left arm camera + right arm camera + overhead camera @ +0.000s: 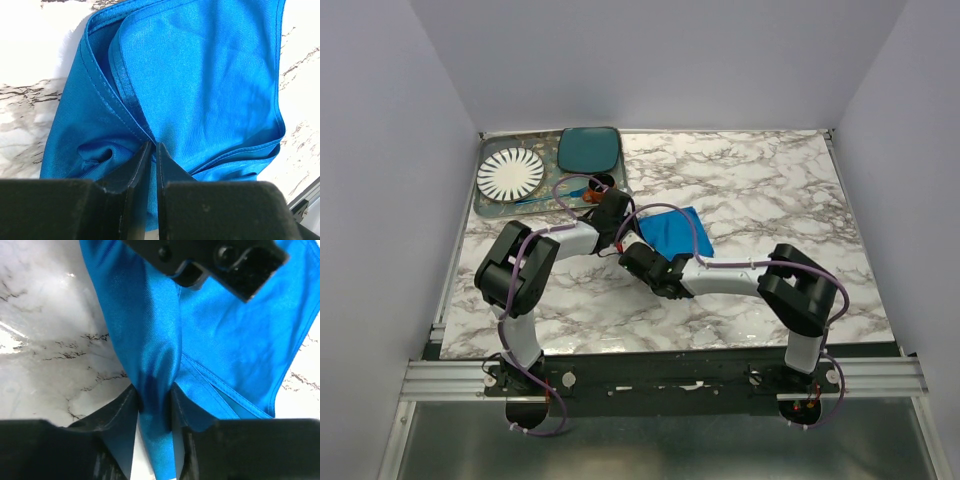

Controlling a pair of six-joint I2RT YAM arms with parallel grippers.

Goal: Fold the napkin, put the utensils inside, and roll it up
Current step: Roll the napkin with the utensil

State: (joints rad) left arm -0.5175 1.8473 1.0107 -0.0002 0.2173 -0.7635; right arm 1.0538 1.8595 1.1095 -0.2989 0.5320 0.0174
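Note:
The bright blue napkin point(675, 232) lies bunched near the table's middle, with folded layers and hems showing in the left wrist view point(200, 75). My left gripper point(622, 238) is at the cloth's left edge. Its jaws point(153, 145) are shut on a hemmed fold of the napkin. My right gripper point(634, 252) sits just in front of it, and its fingers point(154, 392) pinch a thick ridge of the napkin point(235, 340). A slim bluish utensil point(542, 198) lies on the tray, apart from both grippers.
A grey tray point(480, 205) at the back left holds a white striped plate point(510, 173) and a dark teal plate point(589, 148). A small orange item point(590, 196) lies by the left wrist. The left gripper's body point(215, 260) hangs over the cloth in the right wrist view.

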